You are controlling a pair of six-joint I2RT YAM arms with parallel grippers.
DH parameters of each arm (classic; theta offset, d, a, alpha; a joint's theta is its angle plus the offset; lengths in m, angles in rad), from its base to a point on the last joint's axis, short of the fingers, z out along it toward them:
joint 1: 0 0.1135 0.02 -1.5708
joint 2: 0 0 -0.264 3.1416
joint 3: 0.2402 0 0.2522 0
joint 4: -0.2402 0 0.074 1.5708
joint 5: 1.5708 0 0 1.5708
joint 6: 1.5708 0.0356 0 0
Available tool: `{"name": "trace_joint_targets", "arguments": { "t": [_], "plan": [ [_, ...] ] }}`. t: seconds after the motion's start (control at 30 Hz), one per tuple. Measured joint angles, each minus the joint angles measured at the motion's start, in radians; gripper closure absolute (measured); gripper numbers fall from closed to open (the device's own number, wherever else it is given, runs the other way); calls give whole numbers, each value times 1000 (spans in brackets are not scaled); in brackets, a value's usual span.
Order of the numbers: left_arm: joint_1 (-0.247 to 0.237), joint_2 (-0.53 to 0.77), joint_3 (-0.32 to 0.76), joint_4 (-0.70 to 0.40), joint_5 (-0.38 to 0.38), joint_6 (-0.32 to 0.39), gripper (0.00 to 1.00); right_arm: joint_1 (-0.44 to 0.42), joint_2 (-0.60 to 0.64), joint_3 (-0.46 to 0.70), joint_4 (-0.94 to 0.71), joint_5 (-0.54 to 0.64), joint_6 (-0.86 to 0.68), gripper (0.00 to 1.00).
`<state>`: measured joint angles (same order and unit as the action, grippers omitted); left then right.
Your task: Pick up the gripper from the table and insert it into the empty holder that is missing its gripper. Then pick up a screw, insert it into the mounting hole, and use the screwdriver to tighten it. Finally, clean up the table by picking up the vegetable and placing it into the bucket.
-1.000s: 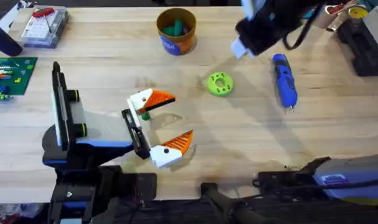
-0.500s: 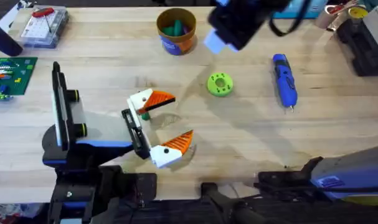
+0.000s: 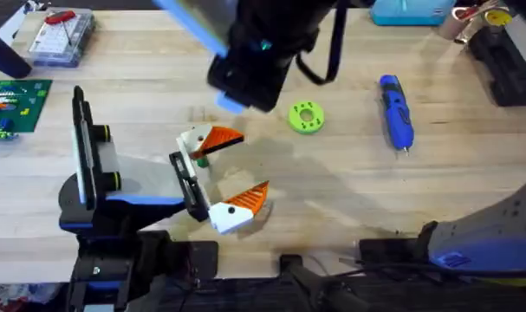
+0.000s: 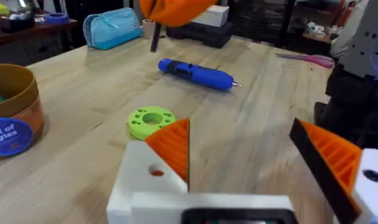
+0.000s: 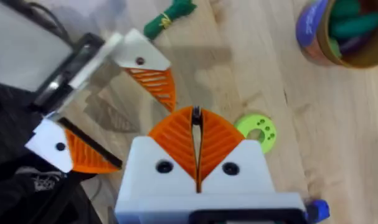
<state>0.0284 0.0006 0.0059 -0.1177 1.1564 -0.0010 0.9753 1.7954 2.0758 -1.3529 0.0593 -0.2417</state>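
Pale wooden table (image 3: 349, 199), workshop clutter along its far edge, and from overhead the green ring (image 3: 306, 117) makes a handy marker. The finger piece (image 3: 206, 141) sits to its left, already on the upper end of the black holder (image 3: 186, 180). That looks deliberate, with the part fitted right on the end it belongs on. The blue screwdriver (image 3: 395, 113) lies on the ring's other side, well apart. The right arm (image 3: 254, 56) hangs big and blurred above, between ring and piece. On the left wrist camera the piece sits close in, with the ring just beyond it and the brown cup (image 4: 11, 124) off to one side. This arm's end is the holder itself, and it is spread wide. On the right wrist camera the right gripper (image 5: 196, 118) is clenched on a small dark screw, a slit between the pads. My read: it'll bring the screw to the mounting hole of the piece.
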Motion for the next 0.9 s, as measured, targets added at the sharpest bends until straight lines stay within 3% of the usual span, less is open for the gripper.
{"name": "trace_joint_targets", "arguments": {
  "t": [0.27,0.9],
  "plan": [
    [0,0,0,0,0,0,10,76,0,3,23,-8,-65,994],
    [0,0,0,0,0,0,10,79,31,3,58,-30,-96,994]
  ]
}}
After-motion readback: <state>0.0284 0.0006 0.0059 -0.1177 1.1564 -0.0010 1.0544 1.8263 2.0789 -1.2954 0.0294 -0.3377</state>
